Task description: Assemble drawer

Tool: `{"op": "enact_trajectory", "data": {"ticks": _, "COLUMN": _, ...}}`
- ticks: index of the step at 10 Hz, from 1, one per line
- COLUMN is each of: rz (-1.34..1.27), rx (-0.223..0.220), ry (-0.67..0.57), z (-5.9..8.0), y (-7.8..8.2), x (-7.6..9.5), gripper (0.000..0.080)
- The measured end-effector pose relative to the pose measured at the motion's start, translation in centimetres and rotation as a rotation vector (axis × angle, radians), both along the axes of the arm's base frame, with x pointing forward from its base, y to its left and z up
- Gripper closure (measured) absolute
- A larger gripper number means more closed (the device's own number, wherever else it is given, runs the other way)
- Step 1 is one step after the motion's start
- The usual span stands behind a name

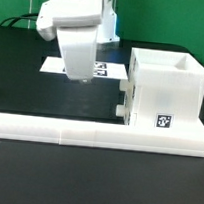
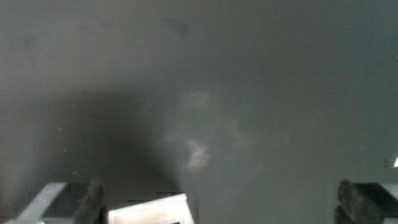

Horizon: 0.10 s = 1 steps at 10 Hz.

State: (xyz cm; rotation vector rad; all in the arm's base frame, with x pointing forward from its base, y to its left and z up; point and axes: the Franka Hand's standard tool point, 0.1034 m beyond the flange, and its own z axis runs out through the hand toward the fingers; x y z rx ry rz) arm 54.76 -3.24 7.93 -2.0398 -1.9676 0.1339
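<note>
The white drawer shell point(image 1: 166, 88) stands at the exterior view's right, against the rail, with a black-and-white tag point(image 1: 164, 122) on its front. Two small round knobs point(image 1: 122, 109) stick out of its left side; the trays themselves cannot be made out apart from the shell. My gripper point(image 1: 79, 70) hangs low over the black table, left of the shell and apart from it. In the wrist view the gripper point(image 2: 217, 206) is open and empty, its fingers point(image 2: 63, 205) set wide apart over dark table.
The long low white L-shaped rail point(image 1: 87, 134) runs along the front of the table. The marker board point(image 1: 105, 69) lies flat under and behind the gripper; a white corner point(image 2: 151, 212), likely of that board, shows in the wrist view.
</note>
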Motion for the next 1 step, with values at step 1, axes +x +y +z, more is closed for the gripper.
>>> {"op": "enact_trajectory", "data": {"ticks": 1, "rz": -0.037, "rx": -0.019, "ry": -0.038, "z": 0.44, "y": 0.08, "x": 0.09, "gripper": 0.0151}}
